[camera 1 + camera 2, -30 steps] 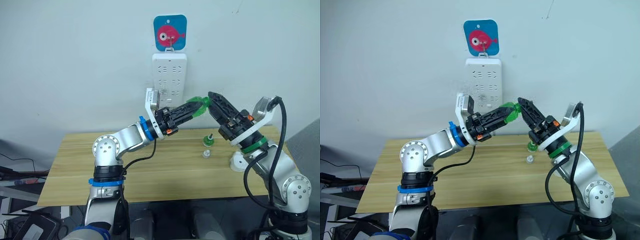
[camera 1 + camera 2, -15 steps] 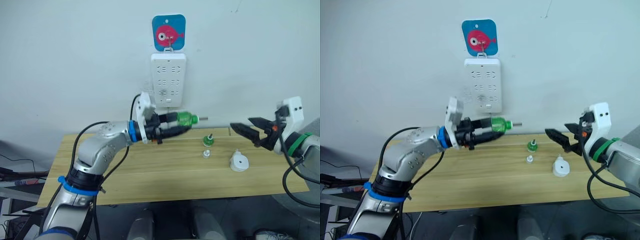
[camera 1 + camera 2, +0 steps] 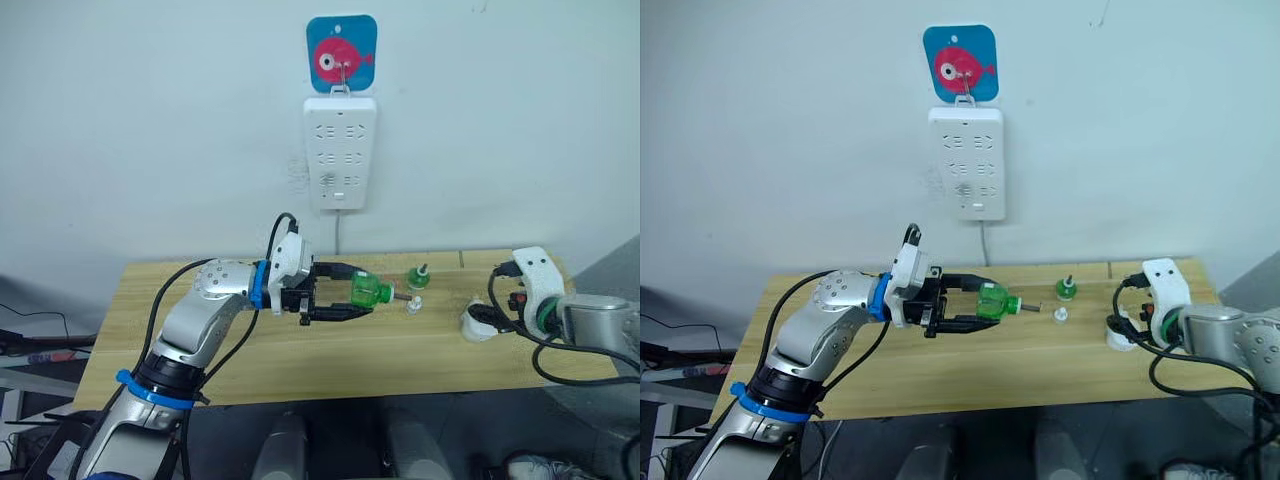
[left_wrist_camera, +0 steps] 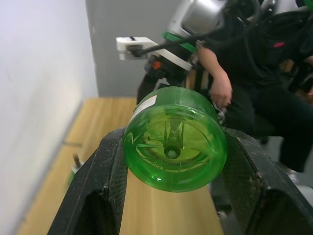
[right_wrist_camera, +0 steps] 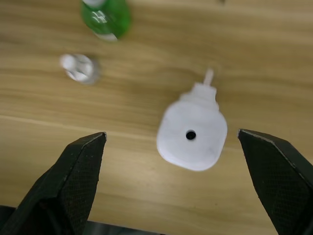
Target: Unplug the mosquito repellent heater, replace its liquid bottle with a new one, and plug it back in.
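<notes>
My left gripper (image 3: 357, 293) is shut on a green liquid bottle (image 3: 375, 292), held sideways well above the table with its wick pointing right. In the left wrist view the bottle's round base (image 4: 174, 144) sits squeezed between both fingers. The mosquito repellent heater (image 3: 476, 324), white and rounded, lies unplugged on the table at the right. My right gripper (image 5: 171, 133) hangs open above the heater (image 5: 192, 129), one finger on each side and apart from it. A second green bottle (image 3: 418, 278) stands upright behind a small white cap (image 3: 413, 305).
A long white power strip (image 3: 341, 150) hangs on the wall under a blue fish hook (image 3: 341, 58), its cord dropping behind the wooden table (image 3: 250, 350). A seated person (image 4: 254, 63) shows beyond the table's right end in the left wrist view.
My left arm has lowered the green bottle a little, still in mid-air. My right arm has swung down and out to the right, over the heater.
</notes>
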